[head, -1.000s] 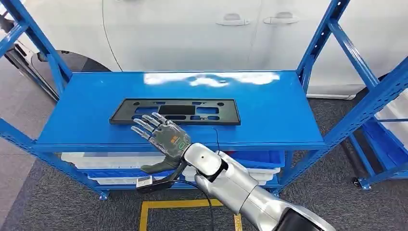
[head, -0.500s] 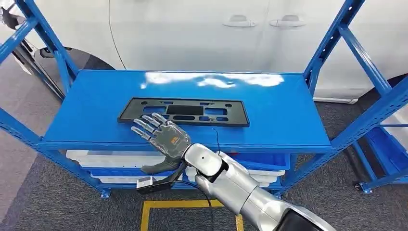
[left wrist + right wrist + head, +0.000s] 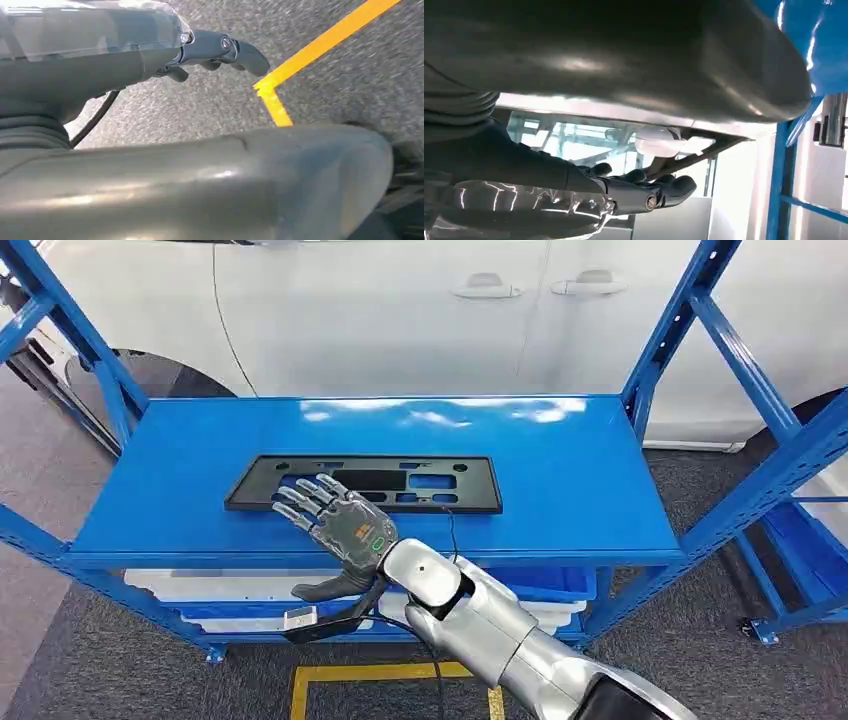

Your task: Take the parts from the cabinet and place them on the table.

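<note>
- Setting: workshop with grey carpet (image 3: 90, 670), a yellow floor line (image 3: 380, 672), and a white car (image 3: 420, 310) standing behind a blue steel rack (image 3: 700, 330).
- Shelf (image 3: 560, 490): blue, glossy top level of the rack, between slanted uprights.
- Part (image 3: 450, 485): flat black plate with rectangular cut-outs, lying flat on the shelf, lengthwise along it, left of centre and nearer the front edge than the back.
- Right hand (image 3: 335, 520): reaches in over the shelf's front edge, fingers (image 3: 300, 495) spread and stretched out, holding nothing. The fingertips overlap the part's near left section in the head view; whether they touch it cannot be told. The thumb (image 3: 325, 588) hangs below the front edge.
- Left hand (image 3: 220, 50): seen in the left wrist view above the carpet, near a corner of the yellow line; fingers stretched out, only slightly bent, nothing seen in them.
- Bins (image 3: 250, 585): white trays on the lower level, under the shelf, beside a blue bin (image 3: 540, 580) toward the right; contents hidden.
- Cable (image 3: 450, 530): thin and black, running along the right wrist.
</note>
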